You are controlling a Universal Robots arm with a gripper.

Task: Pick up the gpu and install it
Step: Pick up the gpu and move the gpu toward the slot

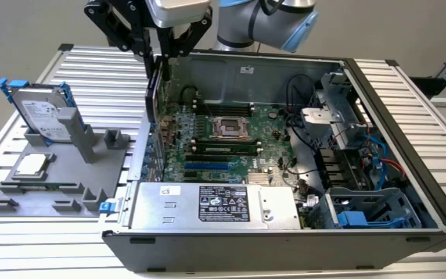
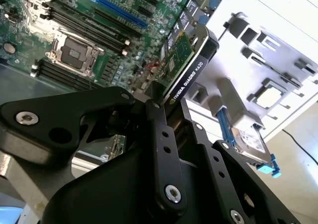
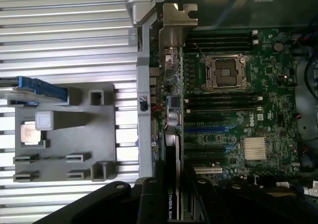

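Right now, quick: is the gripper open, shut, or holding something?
Gripper: shut on the gpu, with the card held on edge above the motherboard.

We see a hard drive (image 1: 41, 113) and a chip (image 1: 34, 165) on a grey holder (image 1: 60, 181) beside an open computer case (image 1: 285, 251).

gpu (image 1: 154, 87) (image 2: 185, 60) (image 3: 169, 179): thin green board with a black cooler on one face. In the upper left of the exterior view it is edge-on, upright and lifted, clamped at its top in the gripper (image 1: 158, 55). It hangs just inside the left wall of the computer case (image 1: 231, 72).
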